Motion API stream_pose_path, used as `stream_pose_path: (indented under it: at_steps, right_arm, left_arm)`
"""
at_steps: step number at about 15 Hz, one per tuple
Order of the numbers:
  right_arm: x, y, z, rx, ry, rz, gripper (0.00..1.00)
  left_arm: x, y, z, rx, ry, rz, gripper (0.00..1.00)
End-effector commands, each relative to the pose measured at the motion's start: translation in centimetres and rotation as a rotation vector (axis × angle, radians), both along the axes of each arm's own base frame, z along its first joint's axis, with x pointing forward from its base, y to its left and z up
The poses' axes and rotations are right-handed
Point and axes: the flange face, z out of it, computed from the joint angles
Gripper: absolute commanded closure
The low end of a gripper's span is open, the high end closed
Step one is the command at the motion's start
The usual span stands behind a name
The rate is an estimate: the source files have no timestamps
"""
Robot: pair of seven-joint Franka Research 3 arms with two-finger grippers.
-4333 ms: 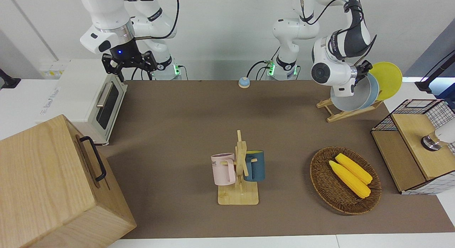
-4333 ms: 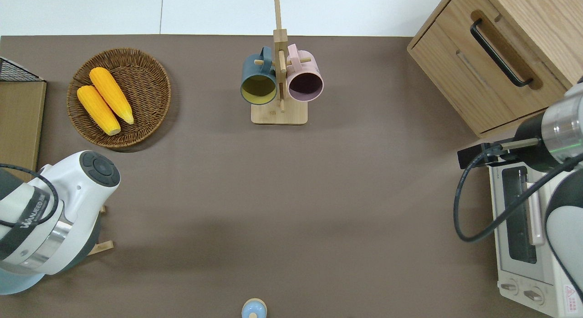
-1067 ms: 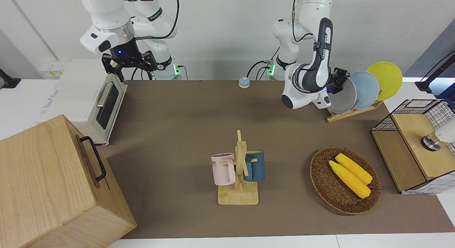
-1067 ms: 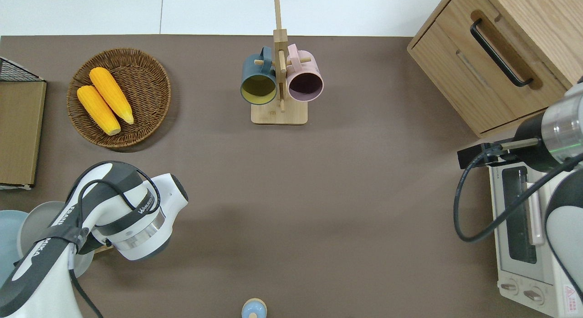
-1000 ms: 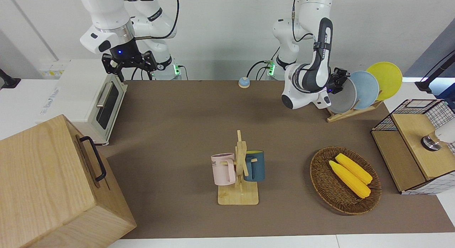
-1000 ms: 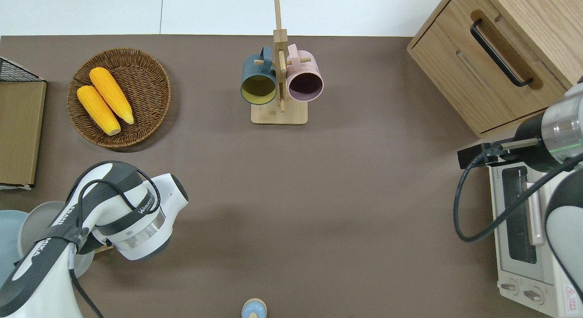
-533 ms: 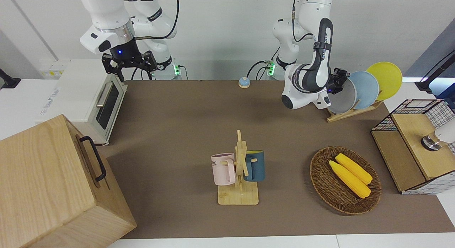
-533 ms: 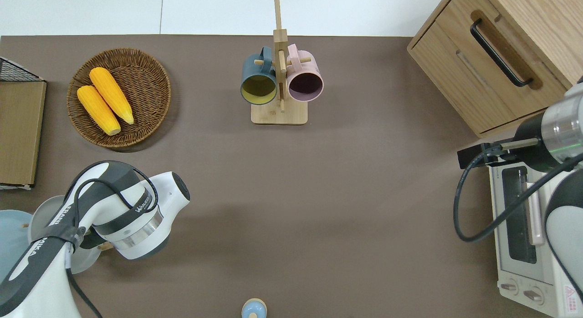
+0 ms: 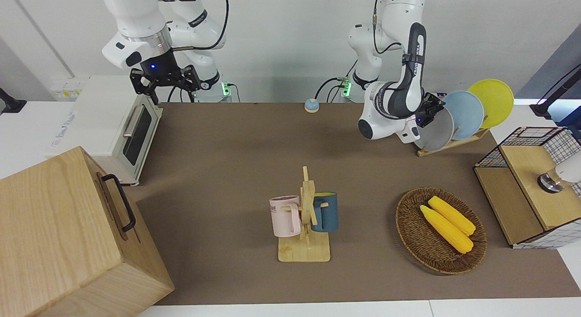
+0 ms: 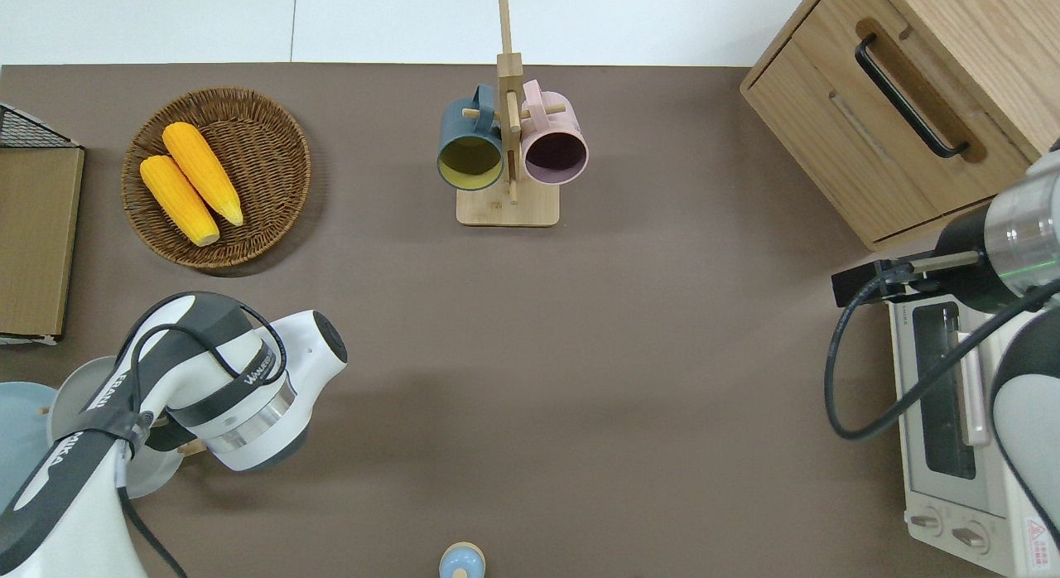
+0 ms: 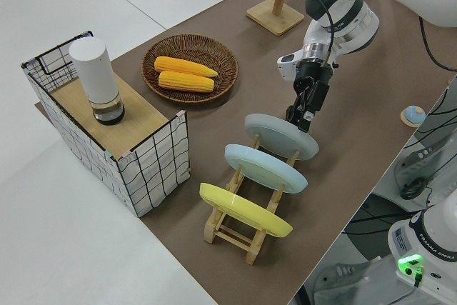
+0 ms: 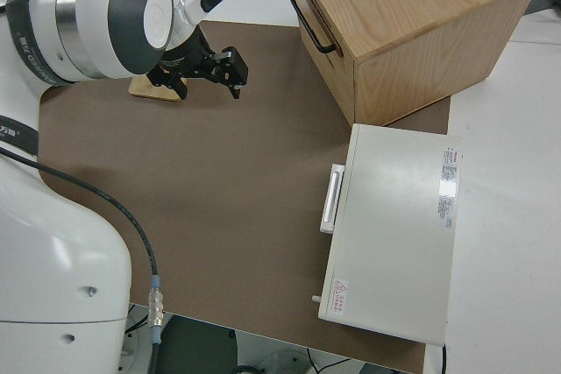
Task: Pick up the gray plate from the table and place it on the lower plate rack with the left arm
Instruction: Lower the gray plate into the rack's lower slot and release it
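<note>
Readable text: "FRANKA" on the dark sleeve of the left arm [image 10: 217, 378] and a second word on its wrist band, too small to read. The pink mug [image 9: 285, 215] has print ending in "ME". The oven [image 12: 396, 227] carries labels, unreadable.

The gray plate [image 9: 436, 131] sits tilted in the end slot of the rack [image 9: 448, 144], at the left arm's end of the desk [image 9: 227, 149]. It is just beside the blue plate [image 9: 465, 113], on the side toward the right arm's end. The yellow plate [image 9: 492, 101] sits past the blue.

The left pincer [image 9: 429, 111] is at the gray plate's upper rim; I cannot tell whether it grips or has let go. The right arm is parked, its right pincer [image 9: 165, 81] spread apart.

Versus 4.3 s ago: the plate was held up over the rack. Versus 0.5 s ago: the plate leans a bit lower and the wrist has shifted slightly.
</note>
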Motion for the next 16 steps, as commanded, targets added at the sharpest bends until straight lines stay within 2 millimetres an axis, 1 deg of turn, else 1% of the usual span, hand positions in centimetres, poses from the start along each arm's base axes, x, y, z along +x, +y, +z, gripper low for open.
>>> stream_pose_path:
  at_steps: [1, 4, 8, 9, 10, 11, 13, 14, 16]
  right_arm:
    - [-0.2, -0.2, 0.4, -0.002, 0.004, -0.015, 0.017]
    - [-0.2, -0.1, 0.4, -0.002, 0.004, -0.014, 0.017]
    - [-0.2, -0.1, 0.4, -0.003, 0.002, -0.014, 0.017]
    - [-0.2, -0.1, 0.4, -0.002, 0.004, -0.014, 0.017]
    - [-0.2, -0.1, 0.4, -0.003, 0.002, -0.014, 0.017]
    - [-0.2, -0.1, 0.4, -0.002, 0.004, -0.014, 0.017]
    - [-0.2, -0.1, 0.5, -0.002, 0.001, -0.014, 0.017]
    - [-0.2, -0.1, 0.4, -0.002, 0.004, -0.014, 0.017]
    - [-0.2, -0.1, 0.4, -0.003, 0.002, -0.014, 0.017]
  left_arm:
    - [1.5, -1.4, 2.5, -0.096, -0.017, 0.015, 0.01]
    - [3.3, -2.7, 5.9, -0.187, -0.055, 0.032, 0.01]
    - [4.3, -5.2, 11.2, -0.346, -0.081, 0.030, 0.01]
    - [4.4, -5.6, 12.2, -0.391, -0.079, 0.030, 0.01]
    - [4.4, -6.0, 12.9, -0.423, -0.074, 0.029, 0.01]
    - [4.4, -6.4, 13.9, -0.462, -0.084, 0.014, 0.01]
    - [4.5, -7.6, 15.0, -0.566, -0.096, 0.010, 0.01]
    - [4.7, -8.3, 15.4, -0.614, -0.126, -0.011, 0.01]
    - [5.3, -10.2, 15.4, -0.683, -0.168, -0.069, 0.01]
